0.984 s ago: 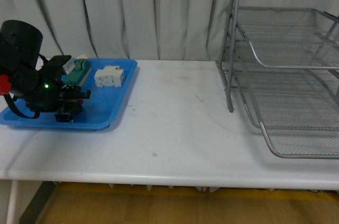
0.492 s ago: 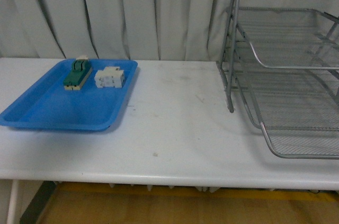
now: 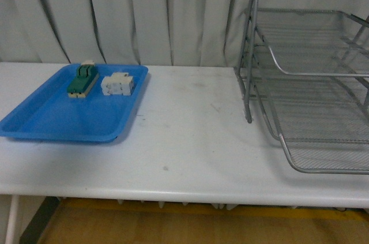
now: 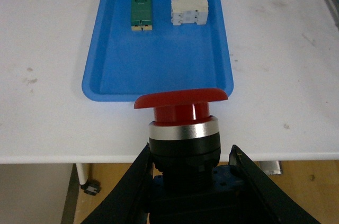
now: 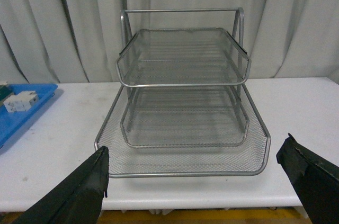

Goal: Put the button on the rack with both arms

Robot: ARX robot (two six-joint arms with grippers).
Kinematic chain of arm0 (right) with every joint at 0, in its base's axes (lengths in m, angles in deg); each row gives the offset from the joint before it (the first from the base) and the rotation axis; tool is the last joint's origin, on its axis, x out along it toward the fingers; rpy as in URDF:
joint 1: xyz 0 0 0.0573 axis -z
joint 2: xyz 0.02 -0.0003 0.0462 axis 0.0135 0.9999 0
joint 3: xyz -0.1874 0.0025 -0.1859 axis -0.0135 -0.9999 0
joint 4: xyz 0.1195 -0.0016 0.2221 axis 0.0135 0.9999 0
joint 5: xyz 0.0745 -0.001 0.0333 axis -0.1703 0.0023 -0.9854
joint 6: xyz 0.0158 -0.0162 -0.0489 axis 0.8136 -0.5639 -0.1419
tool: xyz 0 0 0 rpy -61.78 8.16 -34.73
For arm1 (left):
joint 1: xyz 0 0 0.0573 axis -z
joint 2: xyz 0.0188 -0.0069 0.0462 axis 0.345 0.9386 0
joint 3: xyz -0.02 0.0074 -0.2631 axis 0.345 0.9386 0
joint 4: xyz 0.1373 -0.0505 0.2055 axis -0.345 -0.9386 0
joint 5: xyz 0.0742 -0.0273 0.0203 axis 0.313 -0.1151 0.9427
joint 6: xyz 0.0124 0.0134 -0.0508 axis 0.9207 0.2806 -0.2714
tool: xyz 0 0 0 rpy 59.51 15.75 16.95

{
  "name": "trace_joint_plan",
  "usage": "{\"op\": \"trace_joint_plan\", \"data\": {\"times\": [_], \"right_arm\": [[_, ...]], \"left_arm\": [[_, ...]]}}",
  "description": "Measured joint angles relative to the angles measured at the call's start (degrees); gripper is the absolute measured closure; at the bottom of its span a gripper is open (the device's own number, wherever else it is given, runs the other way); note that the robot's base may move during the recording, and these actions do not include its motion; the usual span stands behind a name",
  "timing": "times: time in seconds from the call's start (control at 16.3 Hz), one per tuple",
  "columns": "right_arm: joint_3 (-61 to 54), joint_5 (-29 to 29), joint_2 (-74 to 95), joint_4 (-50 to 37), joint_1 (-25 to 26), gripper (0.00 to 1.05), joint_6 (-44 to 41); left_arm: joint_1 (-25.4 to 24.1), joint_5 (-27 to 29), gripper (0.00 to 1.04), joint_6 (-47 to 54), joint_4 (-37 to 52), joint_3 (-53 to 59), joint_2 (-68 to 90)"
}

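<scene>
Button (image 4: 181,105) clamped within left pincer (image 4: 189,152); red cap protruding.

Left gripper (image 4: 189,156) is clamping the button (image 4: 181,108), right gripper (image 5: 195,150) is hanging with jaws spread wide, both facing 12 o'clock.

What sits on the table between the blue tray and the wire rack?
Nothing. In the front view the table is bare between the blue tray and the rack, apart from a few faint marks.
</scene>
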Motion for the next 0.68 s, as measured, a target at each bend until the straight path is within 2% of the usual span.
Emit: {"op": "trace_joint_plan", "data": {"times": [0.68], "right_arm": [[0.00,0.04,0.00,0.00,0.00,0.06,0.00]], "left_arm": [[0.17,-0.22,0.68,0.02,-0.04,0.00,-0.09]]}}
